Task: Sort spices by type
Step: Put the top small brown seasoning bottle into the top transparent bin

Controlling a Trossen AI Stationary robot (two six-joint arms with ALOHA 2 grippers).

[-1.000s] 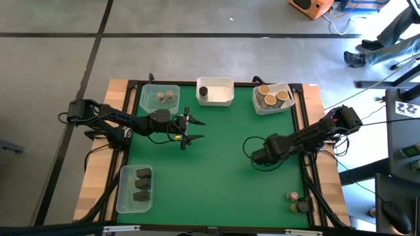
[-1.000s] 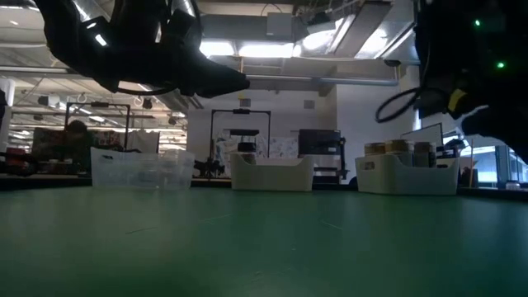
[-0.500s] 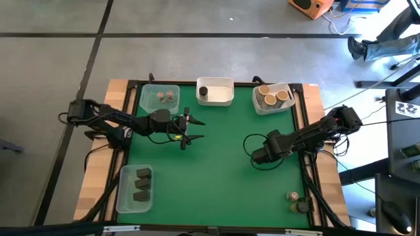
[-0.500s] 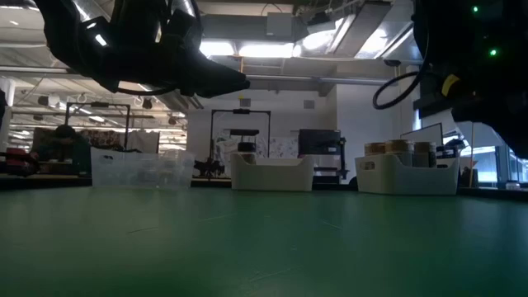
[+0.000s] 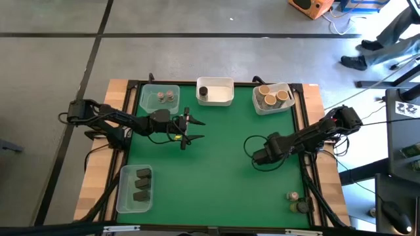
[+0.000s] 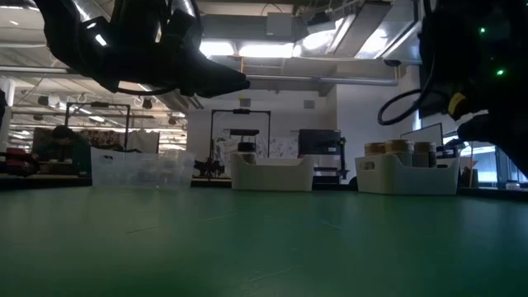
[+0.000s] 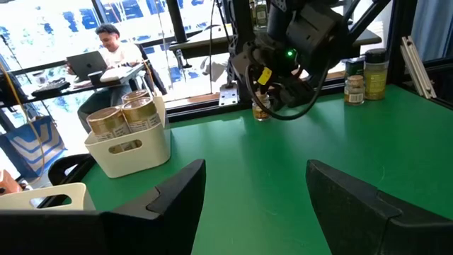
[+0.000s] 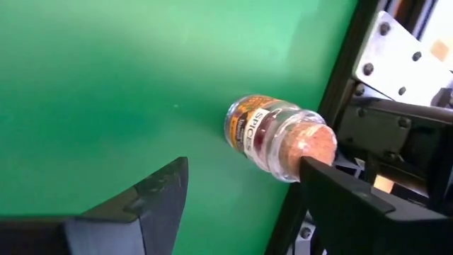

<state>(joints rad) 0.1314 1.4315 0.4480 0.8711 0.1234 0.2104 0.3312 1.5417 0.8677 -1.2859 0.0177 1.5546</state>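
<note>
A small spice jar (image 8: 272, 134) with a cork-coloured lid (image 8: 311, 145) sits on the green mat near the table's right edge; it also shows in the left wrist view as the jar (image 7: 260, 112). My right gripper (image 8: 245, 164) hangs open above it, pointing steeply down. The jar lies just ahead of the fingers, its lid close to one finger (image 8: 340, 198), and I see no touch. My left gripper (image 5: 200, 130) hovers open and level over the mat's middle left, with nothing between its fingers (image 7: 177, 195).
Along the far edge stand a clear tub (image 5: 159, 98) with grey-lidded jars, a white tub (image 5: 215, 92) with a dark cylinder, and a white tub (image 5: 272, 97) with tan-lidded jars. A clear tub (image 5: 134, 187) with dark blocks sits near left. Two jars (image 5: 296, 201) stand on the mat, near right.
</note>
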